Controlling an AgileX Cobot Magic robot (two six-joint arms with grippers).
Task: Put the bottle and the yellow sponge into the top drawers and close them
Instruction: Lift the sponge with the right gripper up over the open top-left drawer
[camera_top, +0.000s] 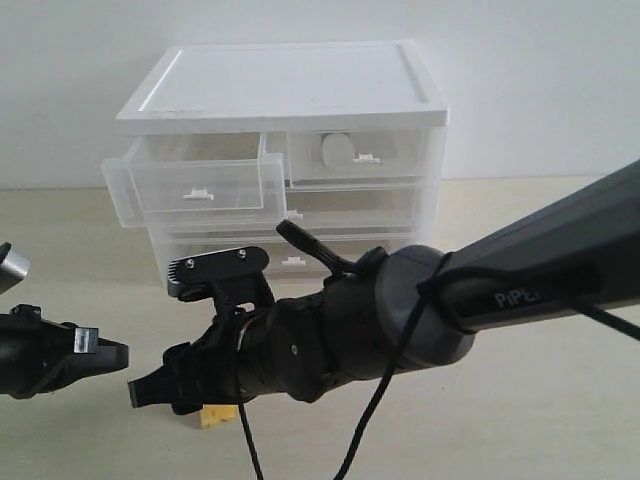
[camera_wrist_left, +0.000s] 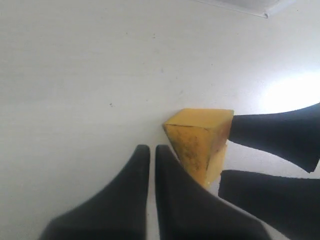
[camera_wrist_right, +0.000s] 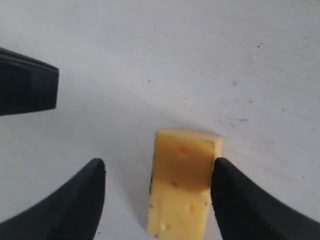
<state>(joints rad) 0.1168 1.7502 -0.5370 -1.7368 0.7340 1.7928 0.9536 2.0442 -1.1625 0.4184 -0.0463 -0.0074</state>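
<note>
The yellow sponge sat on the table, on the near side in front of the white cabinet and a bit left of the middle. The right gripper was open wide around it, with one finger right beside the sponge and a gap at the other, while the left gripper was just left of the sponge with its fingers almost together and nothing in them. The top left drawer was pulled out, the top right drawer was shut, and the bottle showed as a white shape inside it.
</note>
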